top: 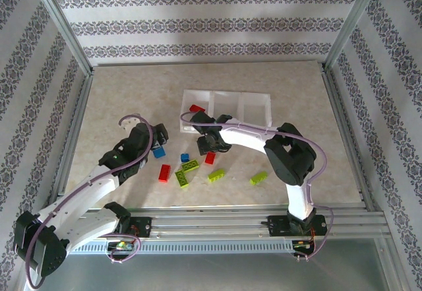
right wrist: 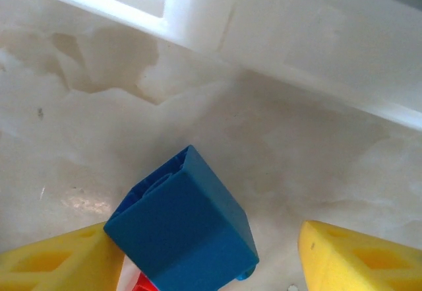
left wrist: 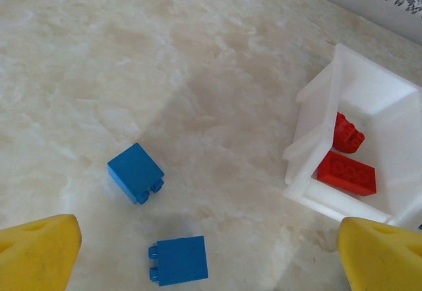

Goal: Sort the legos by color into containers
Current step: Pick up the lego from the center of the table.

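The containers are a clear white tray (top: 257, 99) of three compartments at the back middle. Its left compartment (left wrist: 316, 116) holds two red legos (left wrist: 347, 172). My right gripper (top: 208, 143) is low on the table just in front of the tray. Between its yellow fingers (right wrist: 59, 258) stands a tilted blue lego (right wrist: 181, 228), against the left finger with a gap to the right one, so the right gripper (right wrist: 211, 238) is open. My left gripper (top: 158, 134) is open above two loose blue legos (left wrist: 136, 172) (left wrist: 179, 260).
Loose on the table in front of the tray lie red legos (top: 164, 173) (top: 210, 158), lime green legos (top: 191, 166) (top: 215, 175) (top: 258, 177) and blue ones (top: 185, 158). Metal frame rails (top: 79, 126) and patterned walls bound the table.
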### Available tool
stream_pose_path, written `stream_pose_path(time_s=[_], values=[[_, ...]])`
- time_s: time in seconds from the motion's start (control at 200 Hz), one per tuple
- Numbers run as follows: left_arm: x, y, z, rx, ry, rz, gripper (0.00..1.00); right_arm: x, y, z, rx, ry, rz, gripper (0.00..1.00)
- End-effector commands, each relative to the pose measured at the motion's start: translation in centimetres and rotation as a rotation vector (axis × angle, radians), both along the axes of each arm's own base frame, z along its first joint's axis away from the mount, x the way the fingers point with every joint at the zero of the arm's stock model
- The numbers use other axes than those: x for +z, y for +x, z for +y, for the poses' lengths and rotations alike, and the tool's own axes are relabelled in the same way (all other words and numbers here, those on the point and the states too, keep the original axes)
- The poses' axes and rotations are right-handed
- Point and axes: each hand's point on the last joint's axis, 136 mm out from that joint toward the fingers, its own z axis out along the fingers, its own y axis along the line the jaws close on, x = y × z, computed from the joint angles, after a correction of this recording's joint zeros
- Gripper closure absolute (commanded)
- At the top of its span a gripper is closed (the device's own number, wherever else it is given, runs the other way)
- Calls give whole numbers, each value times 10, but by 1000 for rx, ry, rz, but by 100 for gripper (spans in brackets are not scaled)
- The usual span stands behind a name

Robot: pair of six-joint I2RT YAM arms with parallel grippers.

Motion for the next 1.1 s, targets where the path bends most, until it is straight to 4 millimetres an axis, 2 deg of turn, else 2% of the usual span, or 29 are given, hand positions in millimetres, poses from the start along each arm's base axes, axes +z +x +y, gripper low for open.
stream_pose_path(time_s=[0.0,0.355,0.84,1.094], values=[[-4,3,0,17,-33,3,0,-7,3,-3,-29,3,31,31],[-8,4,-1,12,-38,18,0,-5,13,-2,-61,18,0,37],[-15,2,1,10,-45,43,0,-13,12,3,-63,23,17,52],[-20,3,0,6,-57,61,0,-10,15,5,-64,26,3,58]])
